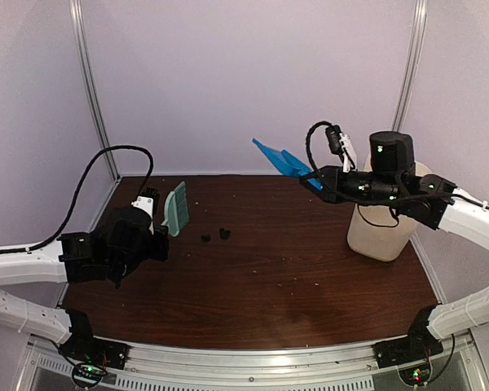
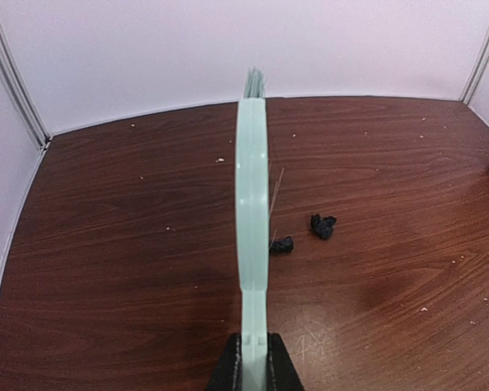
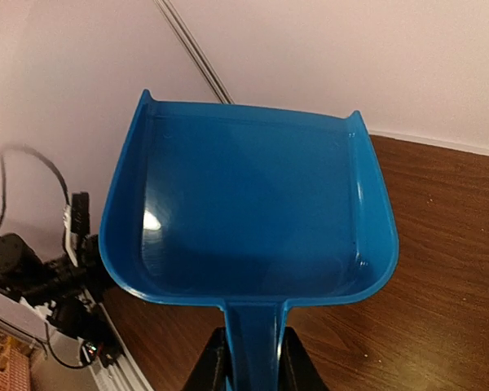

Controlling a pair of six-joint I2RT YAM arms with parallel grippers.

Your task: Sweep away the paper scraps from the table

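Top external view: two arms reach over one large dark reddish-brown wood-grain table [image 1: 310,285] with a single silver metal rail [image 1: 269,358] along its front edge. Two paper scraps [image 1: 206,239] can be counted on the wood, both small, black and crumpled. They lie a little left of the table's centre, the second scrap [image 1: 224,234] just beside the first on its right, with a gap between them. The left gripper [image 1: 165,232] has its fingers pressed tight together on the handle of one pale mint-green plastic hand brush [image 1: 177,209], which stands on edge to the left of the two scraps, near them but apart. Whether its bristles touch the wood cannot be told. In the left wrist view the brush [image 2: 252,212] is seen edge-on, rising from the left gripper [image 2: 253,368], and both scraps show to its right, one [image 2: 282,243] just beside its edge and the other [image 2: 323,226] a little farther off. The right gripper [image 1: 319,181] grips with narrow fingers the handle of one bright blue plastic dustpan [image 1: 284,161], held high in the air over the back of the table, just right of its centre, its mouth tilted up and to the left. The right wrist view shows that dustpan [image 3: 253,220] from behind, with the right gripper [image 3: 253,362] clamped on its handle. One pale cream plastic bin [image 1: 381,236] stands on the table's right side beneath the right arm. Tiny pale crumbs [image 1: 259,262], too many to count, speckle the wood.
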